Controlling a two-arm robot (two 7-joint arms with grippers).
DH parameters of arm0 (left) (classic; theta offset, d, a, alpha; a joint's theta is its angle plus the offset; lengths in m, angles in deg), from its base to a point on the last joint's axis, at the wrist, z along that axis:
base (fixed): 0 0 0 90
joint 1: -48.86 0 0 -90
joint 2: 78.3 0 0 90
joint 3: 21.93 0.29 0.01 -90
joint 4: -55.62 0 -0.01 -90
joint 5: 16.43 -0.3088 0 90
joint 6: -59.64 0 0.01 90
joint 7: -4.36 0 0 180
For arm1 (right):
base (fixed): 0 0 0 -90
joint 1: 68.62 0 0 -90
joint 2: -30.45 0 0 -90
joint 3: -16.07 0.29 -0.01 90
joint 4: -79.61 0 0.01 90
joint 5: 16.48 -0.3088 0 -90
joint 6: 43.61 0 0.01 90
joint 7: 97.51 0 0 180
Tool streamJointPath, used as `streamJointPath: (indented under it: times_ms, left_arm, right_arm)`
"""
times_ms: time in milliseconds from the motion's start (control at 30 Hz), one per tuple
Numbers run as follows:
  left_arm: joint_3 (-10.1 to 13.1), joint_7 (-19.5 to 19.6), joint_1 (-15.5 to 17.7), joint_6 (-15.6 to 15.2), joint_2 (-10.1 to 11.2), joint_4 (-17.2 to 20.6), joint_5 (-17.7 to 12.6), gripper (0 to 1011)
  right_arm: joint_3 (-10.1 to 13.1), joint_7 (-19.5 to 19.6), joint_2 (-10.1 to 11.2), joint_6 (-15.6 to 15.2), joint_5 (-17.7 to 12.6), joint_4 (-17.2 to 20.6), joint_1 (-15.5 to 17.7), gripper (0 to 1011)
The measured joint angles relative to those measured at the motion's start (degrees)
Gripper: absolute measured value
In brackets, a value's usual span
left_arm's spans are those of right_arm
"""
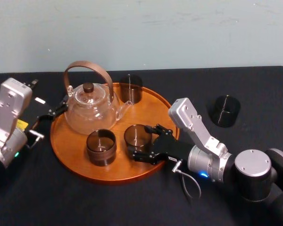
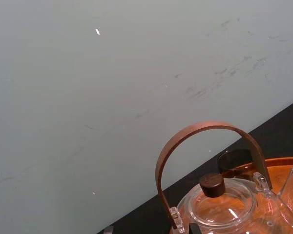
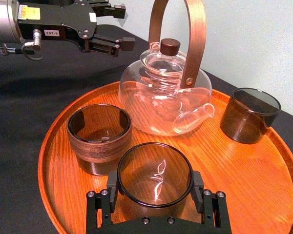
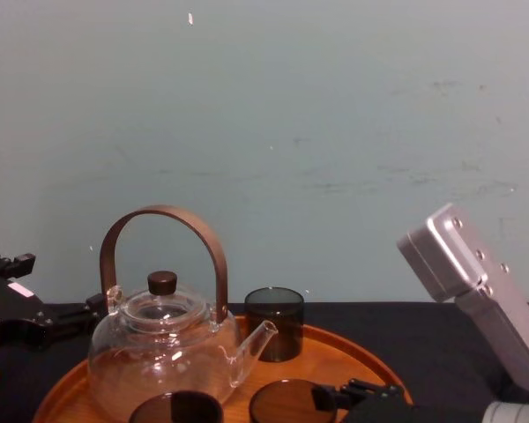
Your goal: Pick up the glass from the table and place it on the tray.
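The left gripper (image 1: 54,112) waits at the left rim of the tray (image 1: 70,160), jaws parted and holding nothing, with the teapot (image 1: 90,109) just beyond its fingertips. It looks idle here. Rightward across the tray, a near glass (image 1: 101,147) stands just outside the right gripper's (image 3: 155,187) left jaw, close to it but apart. A far glass (image 1: 131,88) sits well ahead of those jaws, past the teapot's spout at the back rim. The glass (image 1: 137,134) itself is squarely between the right jaws, which are spread to its width with the fingers (image 3: 112,187) against its sides, so I take the grip to be on. It is already over the tray's near right part, and its base seems to rest on the wood (though the wrist view hides the very bottom, so a sliver of air cannot be ruled out). By that reading the carry is done. What is left is to let go, widen the jaws and back out without nudging the near glass. Well off to the right, behind the right jaws, a stray glass (image 1: 225,111) stands alone on the table (image 1: 254,84).
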Motion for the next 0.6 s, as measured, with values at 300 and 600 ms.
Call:
streamJointPath:
  times_ms: [300,600]
  left_arm:
    - [0.00,0.00,0.00,0.00,0.00,0.00,0.00,1001]
    - [0.00,0.00,0.00,0.00,0.00,0.00,0.00,1001]
  right_arm:
    - [0.05,0.00,0.04,-0.01,-0.03,0.05,0.02,915]
    - [0.06,0.00,0.08,-0.01,-0.06,0.11,0.05,1002]
